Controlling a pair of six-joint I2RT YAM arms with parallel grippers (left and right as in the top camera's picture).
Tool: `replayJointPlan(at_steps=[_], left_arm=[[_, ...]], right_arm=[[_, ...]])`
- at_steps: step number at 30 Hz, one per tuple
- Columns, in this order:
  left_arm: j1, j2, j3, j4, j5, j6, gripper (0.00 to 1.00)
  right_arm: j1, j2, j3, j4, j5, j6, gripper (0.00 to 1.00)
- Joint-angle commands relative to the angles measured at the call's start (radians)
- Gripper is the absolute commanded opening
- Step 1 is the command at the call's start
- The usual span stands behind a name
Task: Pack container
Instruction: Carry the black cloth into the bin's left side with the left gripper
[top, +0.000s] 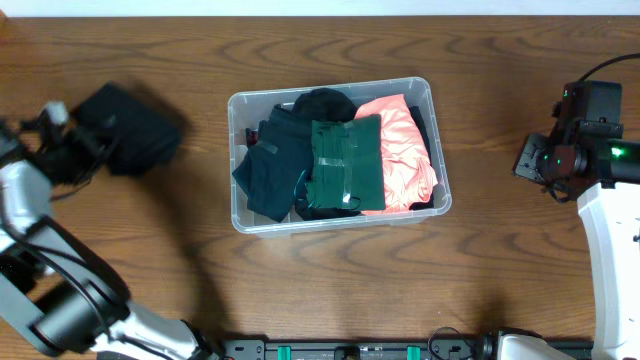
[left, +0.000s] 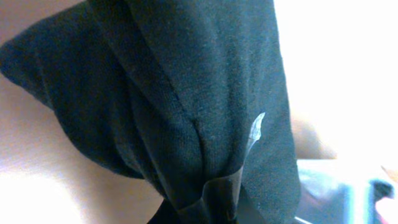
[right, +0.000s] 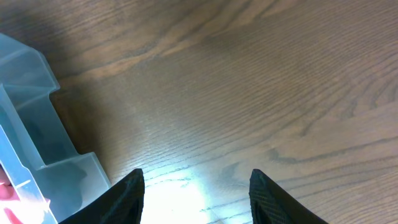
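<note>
At the middle of the desk (top: 520, 60) sits the container (top: 330, 224), a clear plastic bin with rounded corners and a thick rim, its long side running left to right. From where I stand it looks mostly packed. A dark green folded piece (top: 345, 165) lies on top at its centre, a coral garment (top: 405, 150) fills its right end, a dark teal one (top: 268, 172) fills its left end, and something black (top: 322, 103) is tucked at its far side. Nothing seems to hang over the rim.

One item is plainly outside: a black cloth (top: 130, 128), well to the left of the container. It is bunched in the left gripper (top: 88, 140), whose fingers are closed on it, and the wrist view is about half dark knit. I'd say that cloth has yet to go in. To the right of the container the right gripper (right: 196, 193) hovers over bare wood, its fingers partly open and holding nothing.
</note>
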Motion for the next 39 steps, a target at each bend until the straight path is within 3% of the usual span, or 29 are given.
replayJointPlan(at_steps=[1,8,15,20,28,32,33,36,38,39], left_arm=[[-0.138,-0.120,0.009,0.004,0.063,0.017,0.06],[-0.443,-0.261,0.009,-0.010,0.010,0.076,0.06],[-0.714,-0.264,0.009,-0.240,-0.063,0.233,0.06],[-0.781,-0.263,0.003,-0.348,-0.191,0.264,0.06],[-0.786,-0.263,-0.008,-0.352,-0.345,0.257,0.06],[-0.787,-0.261,-0.008,-0.360,-0.346,0.233,0.06],[-0.786,-0.260,-0.008,-0.365,-0.346,0.233,0.09],[-0.786,-0.256,-0.008,-0.369,-0.346,0.233,0.64],[-0.786,-0.257,-0.007,-0.365,-0.346,0.234,0.83],[-0.786,-0.258,-0.006,-0.365,-0.346,0.234,0.98]], right_arm=[[-0.005,0.000,0.010,-0.001,-0.001,-0.013,0.52],[-0.005,0.000,0.010,-0.008,0.000,-0.013,0.52],[-0.005,0.000,0.010,-0.010,0.000,-0.013,0.52],[-0.005,0.000,0.010,-0.008,-0.001,-0.013,0.52],[-0.005,0.000,0.010,-0.012,-0.001,-0.013,0.52],[-0.005,0.000,0.010,-0.011,-0.001,-0.013,0.52],[-0.005,0.000,0.010,-0.011,-0.001,-0.013,0.53],[-0.005,0.000,0.010,-0.011,-0.001,-0.013,0.52],[-0.005,0.000,0.010,-0.012,-0.001,-0.013,0.52],[-0.005,0.000,0.010,-0.012,-0.001,-0.013,0.52]])
